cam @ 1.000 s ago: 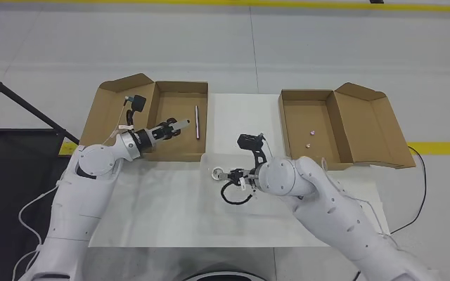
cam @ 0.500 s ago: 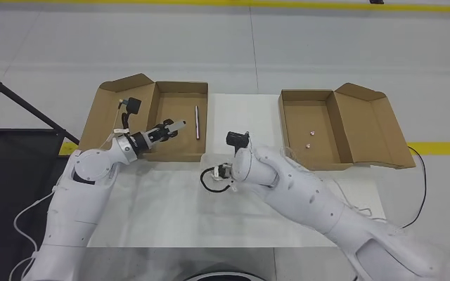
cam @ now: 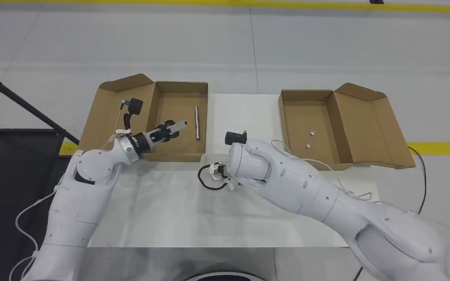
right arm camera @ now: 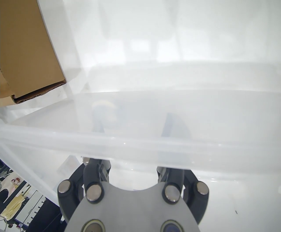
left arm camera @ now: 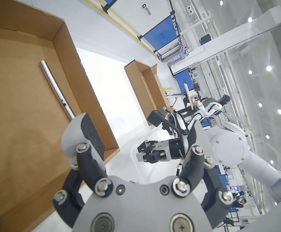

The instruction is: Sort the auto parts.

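Your top view gives you the table (cam: pixel 176 204), with the left box (cam: pixel 181 88) at 10 o'clock and the right box (cam: pixel 304 95) at 2 o'clock. Your right wrist view adds a clear bin (right arm camera: pixel 140 142). Its rim crosses the right end effector (right arm camera: pixel 136 116), whose fingers are apart. A yellowish blur (right arm camera: pixel 103 105) beside one finger is too unclear to identify. The left end effector (cam: pixel 179 126), spread and empty, hovers over the left box. The metal rod (cam: pixel 197 121) lies apart at its 2 o'clock. Small parts (cam: pixel 313 131) sit in the right box. A printed sign (left arm camera: pixel 146 9) shows on the far wall.
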